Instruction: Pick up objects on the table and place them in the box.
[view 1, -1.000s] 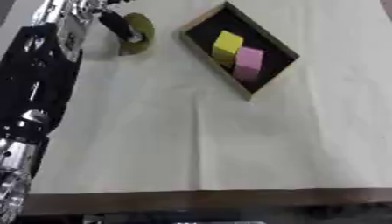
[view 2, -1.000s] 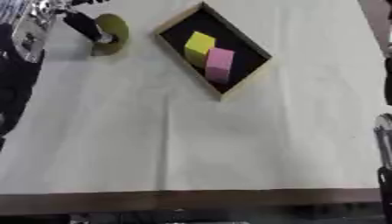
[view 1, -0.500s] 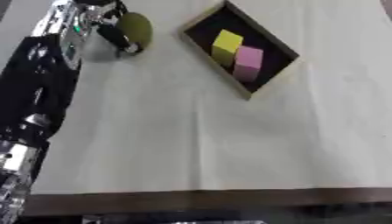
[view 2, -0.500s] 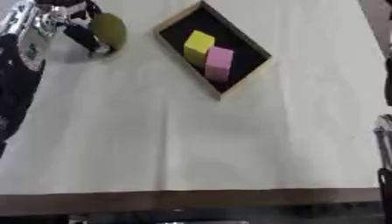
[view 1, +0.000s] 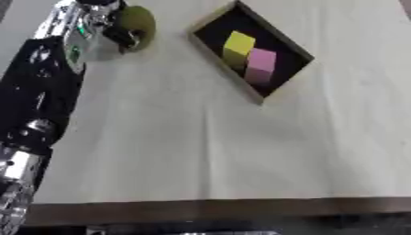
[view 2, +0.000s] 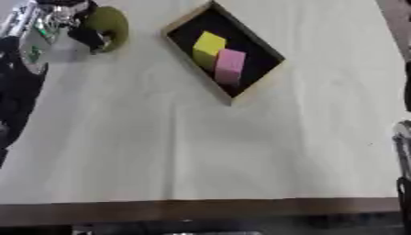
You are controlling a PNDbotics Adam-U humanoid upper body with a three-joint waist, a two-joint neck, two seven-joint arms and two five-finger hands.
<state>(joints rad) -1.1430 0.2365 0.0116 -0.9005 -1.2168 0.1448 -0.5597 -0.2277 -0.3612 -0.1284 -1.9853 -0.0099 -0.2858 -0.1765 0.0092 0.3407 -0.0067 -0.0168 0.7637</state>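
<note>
In the left eye view the left hand (view 1: pixel 112 28) is up at the far left of the bench (view 1: pixel 201 147), well to the left of the box (view 1: pixel 250 50). Its dark fingers (view 1: pixel 122 36) are curled round the near edge of an olive-green round thing (view 1: pixel 138 24), so the hand is holding it. The box is dark inside with a pale wooden rim. A yellow block (view 1: pixel 239 44) and a pink block (view 1: pixel 260 64) already sit in the box, touching each other. They fill the middle, so only the two ends of the box look free. The green thing is thick and looks like a ball, held between the fingers, so I think it could slip out and roll away from the box. In the right eye view the same hand (view 2: pixel 79 24) shows with the green thing (view 2: pixel 111 24) at its right side, and there is bare bench between that and the box (view 2: pixel 265 71). The arm must swing right to reach the box, and if it comes in low the green thing could bump the rim and push the box. It could also land on the yellow block (view 2: pixel 208 45) and tip out. The right hand cannot be made out; only a dark strip shows at the right edge, far right of the box
</note>
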